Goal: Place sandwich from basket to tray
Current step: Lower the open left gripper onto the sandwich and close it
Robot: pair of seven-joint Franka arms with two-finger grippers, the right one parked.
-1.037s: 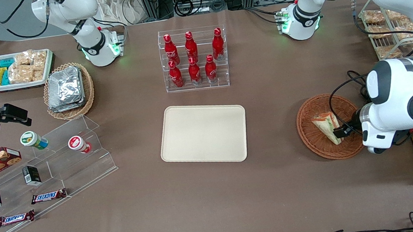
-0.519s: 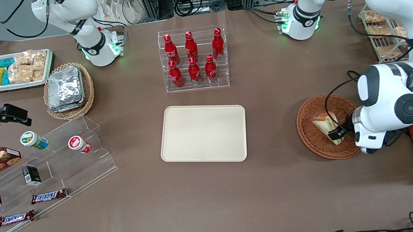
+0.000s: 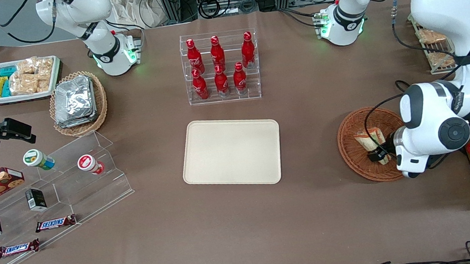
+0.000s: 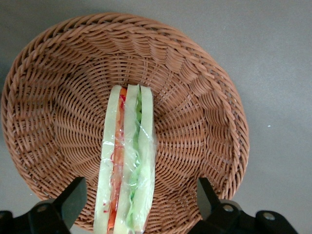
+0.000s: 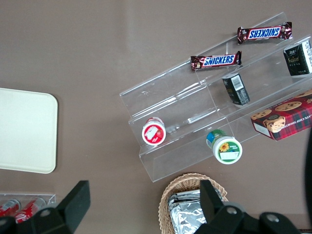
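Sandwich (image 4: pixel 127 161), a clear-wrapped wedge with pale bread and green and orange-red filling, stands on edge inside the round reddish-brown wicker basket (image 4: pixel 58 73), its layers facing up toward the wrist camera. The left arm's gripper (image 3: pixel 376 153) is coming down above the basket and the sandwich; in the wrist view its two black fingers (image 4: pixel 73 197) are spread wide, one on either side of the wedge, each apart from the wrapping and not touching it. In the front view the sandwich (image 3: pixel 369 140) lies around the middle of the basket (image 3: pixel 350 146), and the arm's wrist covers the right side of the rim. The basket sits on the brown desk (image 3: pixel 320 210) toward the working arm's end. The cream-beige tray (image 3: pixel 231 151) lies flat near the desk's middle, well apart from the basket, with bare desk between them. Farther from the front camera than the tray stands a clear rack of red cola bottles (image 3: pixel 220 66).
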